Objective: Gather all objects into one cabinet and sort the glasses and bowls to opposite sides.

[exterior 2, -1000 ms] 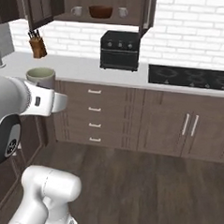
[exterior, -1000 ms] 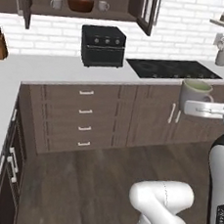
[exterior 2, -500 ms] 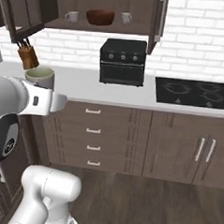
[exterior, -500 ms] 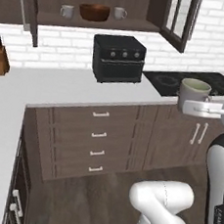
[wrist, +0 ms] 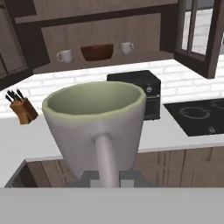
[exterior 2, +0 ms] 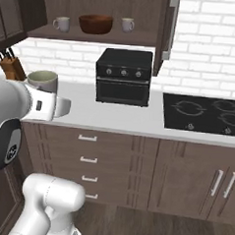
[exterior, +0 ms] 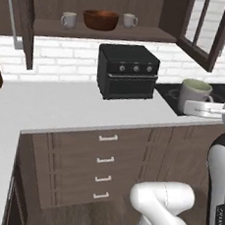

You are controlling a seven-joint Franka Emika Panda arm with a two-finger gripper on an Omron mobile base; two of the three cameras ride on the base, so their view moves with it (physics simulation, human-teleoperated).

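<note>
Standing upright, mug point(wrist: 96, 127), handle hand-side

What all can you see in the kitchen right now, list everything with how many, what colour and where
Mugs on shelf: two, off-white, either side of the bowl in the open wall cabinet.
Bowl: one, reddish-brown, middle of the cabinet shelf.
Cabinet: one, dark brown, on the wall above the counter, doors open.
Held mug: one, pale grey with a greenish-cream inside, upright in the gripper.
Toaster oven: one, black, on the counter under the shelf.
Cooktop: one, black, set in the counter right of the oven.
Knife block: one, brown, on the counter at left.
Drawers: four, brown with silver pulls, below the counter.
Counter: one, white.
Gripper: one, shut on the held mug's handle.
</note>
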